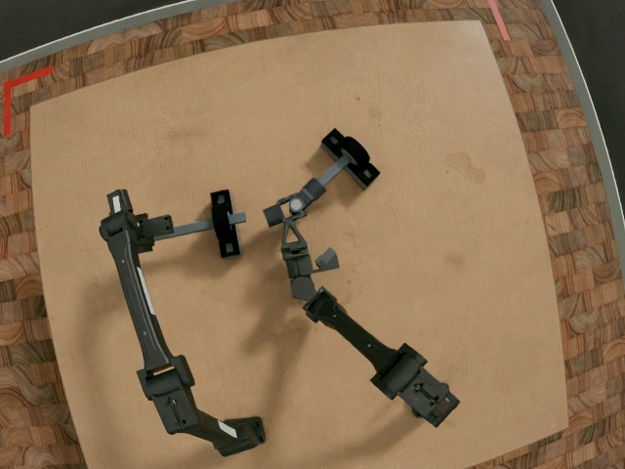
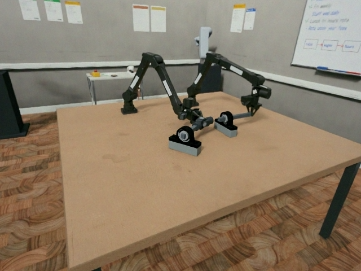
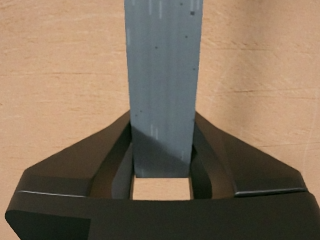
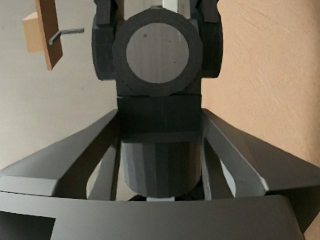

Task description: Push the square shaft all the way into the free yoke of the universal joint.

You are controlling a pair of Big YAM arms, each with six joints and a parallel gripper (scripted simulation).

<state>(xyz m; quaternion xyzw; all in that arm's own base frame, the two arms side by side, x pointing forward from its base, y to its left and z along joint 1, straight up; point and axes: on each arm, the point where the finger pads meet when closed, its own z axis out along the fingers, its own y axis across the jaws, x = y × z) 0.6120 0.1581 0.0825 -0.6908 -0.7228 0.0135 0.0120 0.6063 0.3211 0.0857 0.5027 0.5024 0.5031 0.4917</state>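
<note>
The grey square shaft (image 1: 194, 227) runs through a black bearing block (image 1: 226, 223). Its tip (image 1: 240, 218) sticks out toward the universal joint (image 1: 295, 204), with a gap before the free yoke (image 1: 272, 216). My left gripper (image 1: 157, 230) is shut on the shaft's far end, which also shows in the left wrist view (image 3: 164, 74). My right gripper (image 1: 292, 218) is shut on the free yoke just below the joint's pin (image 4: 159, 54). The joint's other yoke sits on a short shaft in a second bearing block (image 1: 351, 157).
In the exterior view the two bearing blocks (image 2: 185, 140) (image 2: 225, 123) stand mid-table, with the joint (image 2: 202, 122) between them. Both arm bases (image 2: 128, 109) (image 2: 192, 101) stand at the table's far edge. A small side table (image 2: 110, 76) stands beyond it.
</note>
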